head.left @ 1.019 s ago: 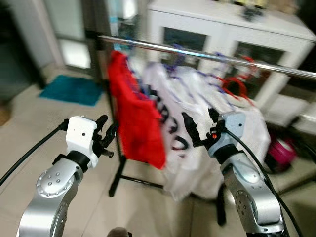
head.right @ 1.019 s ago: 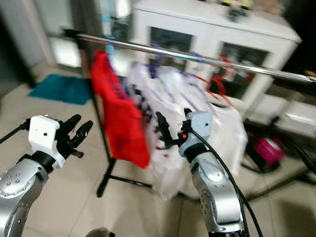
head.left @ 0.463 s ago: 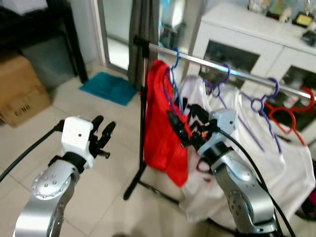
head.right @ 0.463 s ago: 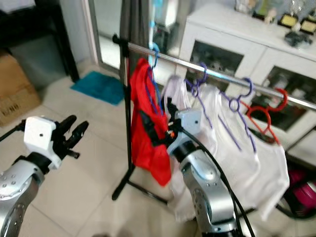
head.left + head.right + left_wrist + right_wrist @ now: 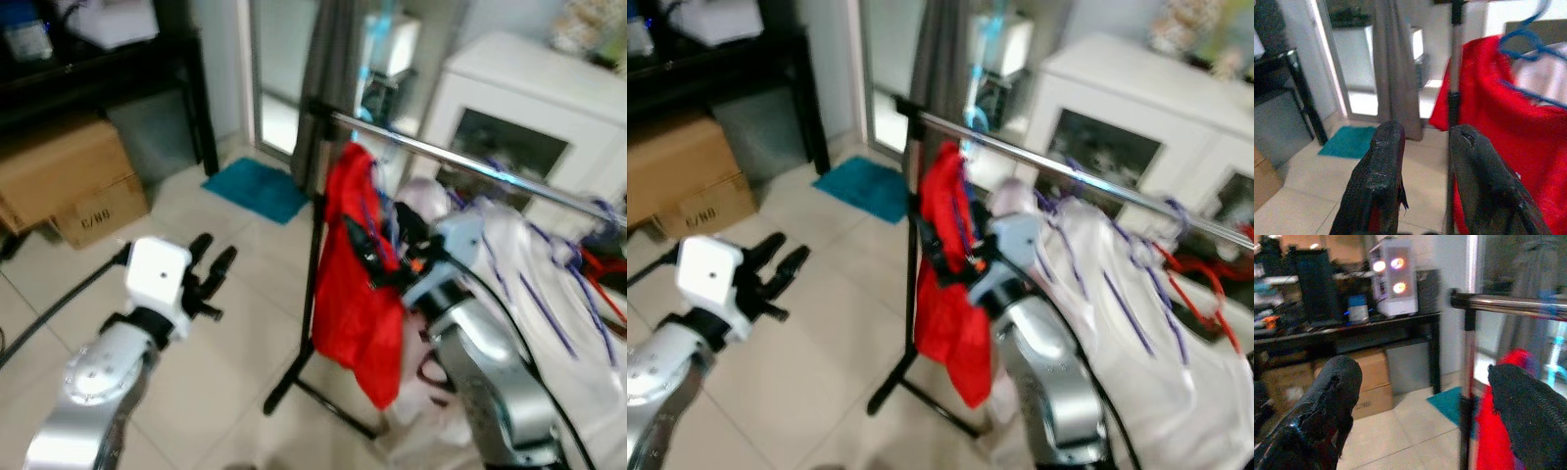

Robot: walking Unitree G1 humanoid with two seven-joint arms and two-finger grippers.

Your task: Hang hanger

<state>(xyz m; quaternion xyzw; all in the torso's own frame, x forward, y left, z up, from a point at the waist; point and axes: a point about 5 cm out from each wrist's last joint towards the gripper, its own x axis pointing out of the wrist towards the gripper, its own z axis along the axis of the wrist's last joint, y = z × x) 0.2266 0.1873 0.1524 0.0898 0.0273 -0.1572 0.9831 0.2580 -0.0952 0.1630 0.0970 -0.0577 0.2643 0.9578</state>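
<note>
A silver clothes rail (image 5: pixel 460 162) on a black stand runs across the right half of the eye views. A red garment (image 5: pixel 355 279) on a blue hanger (image 5: pixel 1528 49) hangs at its left end. White garments (image 5: pixel 1176 362) on purple hangers (image 5: pixel 1136 250) hang further right, then a red hanger (image 5: pixel 1205 284). My right gripper (image 5: pixel 382 233) is raised just in front of the red garment, open and wide apart, with nothing between its fingers (image 5: pixel 1334 387). My left gripper (image 5: pixel 216 247) is held out over the floor left of the stand, open with a narrow gap and nothing in it.
A cardboard box (image 5: pixel 73 186) sits under a black shelf unit at the left. A teal mat (image 5: pixel 257 188) lies by a glass door and grey curtain (image 5: pixel 328 78). A white cabinet (image 5: pixel 529 108) stands behind the rail. The stand's black foot (image 5: pixel 294 384) reaches onto the tiled floor.
The whole view has swung to the left, bringing the box and shelf in and pushing the rail to the right. Both arms have shifted a little and both grippers stay open.
</note>
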